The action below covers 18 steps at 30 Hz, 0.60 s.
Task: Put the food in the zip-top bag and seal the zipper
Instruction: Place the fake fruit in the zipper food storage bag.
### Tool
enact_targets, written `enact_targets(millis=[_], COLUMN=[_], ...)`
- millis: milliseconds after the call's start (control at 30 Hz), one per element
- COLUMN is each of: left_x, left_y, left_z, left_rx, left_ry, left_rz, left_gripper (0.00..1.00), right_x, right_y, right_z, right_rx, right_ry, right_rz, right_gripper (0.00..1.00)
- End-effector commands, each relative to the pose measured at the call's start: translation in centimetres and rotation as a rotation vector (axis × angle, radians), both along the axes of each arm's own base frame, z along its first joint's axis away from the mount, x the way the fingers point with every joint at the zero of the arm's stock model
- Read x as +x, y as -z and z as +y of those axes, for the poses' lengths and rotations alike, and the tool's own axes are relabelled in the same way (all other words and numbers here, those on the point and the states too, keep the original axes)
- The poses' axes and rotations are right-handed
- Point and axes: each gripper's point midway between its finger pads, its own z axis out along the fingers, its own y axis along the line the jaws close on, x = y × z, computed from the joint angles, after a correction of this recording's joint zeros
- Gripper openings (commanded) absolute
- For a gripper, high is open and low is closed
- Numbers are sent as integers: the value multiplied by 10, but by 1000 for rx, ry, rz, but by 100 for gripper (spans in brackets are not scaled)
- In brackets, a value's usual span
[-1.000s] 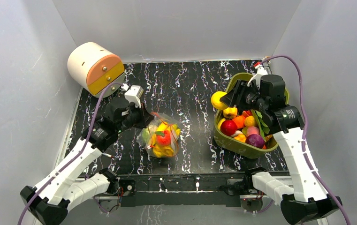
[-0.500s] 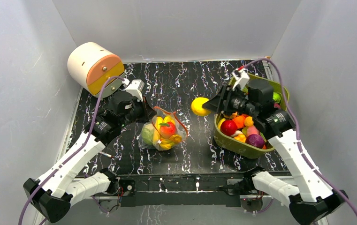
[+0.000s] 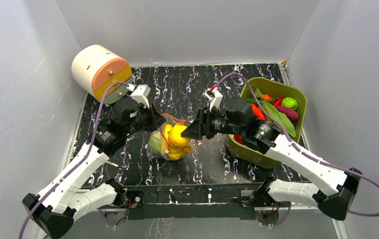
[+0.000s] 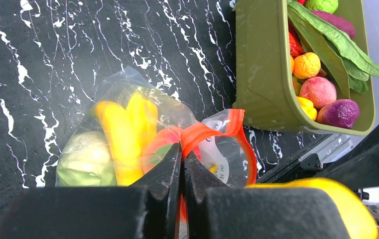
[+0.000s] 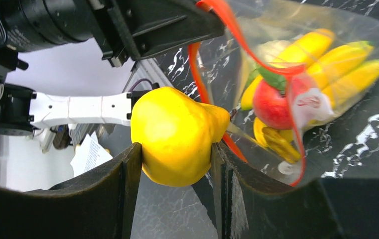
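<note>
Black marbled tabletop [image 3: 212,89], viewed from above. The arm bases are fixed along the near edge at the bottom of the frame, and both arms are reached inward so that the two wrists meet near the frame's centre.

Left gripper [image 4: 182,157]: jaws are pressed together on the zipper [image 4: 229,122], pinching the red-orange strip. Beyond the fingers the strip is seen looping out to the right, so the mouth is held agape.

Right gripper [image 5: 176,157]: clamped on a yellow pear-shaped fruit [image 5: 177,132], one finger on each flank. The fruit is held at the mouth, just beside the zipper loop. Whether it touches the strip cannot be told.

Zip-top bag [image 3: 163,148]: lies left of centre, directly below the two grippers, its body resting on the table. Inside are packed bananas [image 4: 125,127], a green round one [image 4: 85,159] and a red fruit [image 5: 272,104], crowded against the clear wall.

Edges and room: a band of bare marble is seen between the bag and the olive-green tub [image 3: 244,149] at the right. More bare surface runs from the bag to the far edge, and some to the left edge.

The tub is set against the table's right edge, and its near-left corner is crossed by the right forearm. Toy produce [image 3: 289,103] is heaped within.

At upper left a white drum [image 3: 90,62] with a peach and yellow face lies near the left wrist. White walls [image 3: 187,30] close the left, far and right sides.
</note>
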Motion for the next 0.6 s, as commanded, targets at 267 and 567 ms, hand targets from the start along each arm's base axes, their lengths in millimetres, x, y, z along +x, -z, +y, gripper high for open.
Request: enact_targets(millis=[267, 567], left_x=[-15, -27], left_y=[-23, -25], left_z=[1, 0], left_rx=[-33, -42], left_ry=[58, 106], left_rz=[-51, -47], left_gripper=[0, 0], right_x=[13, 20], right_y=[2, 12], right_z=[38, 45], right_rx=[-44, -74], right_ry=[54, 78], right_rz=[-141, -244], right_gripper=[36, 36])
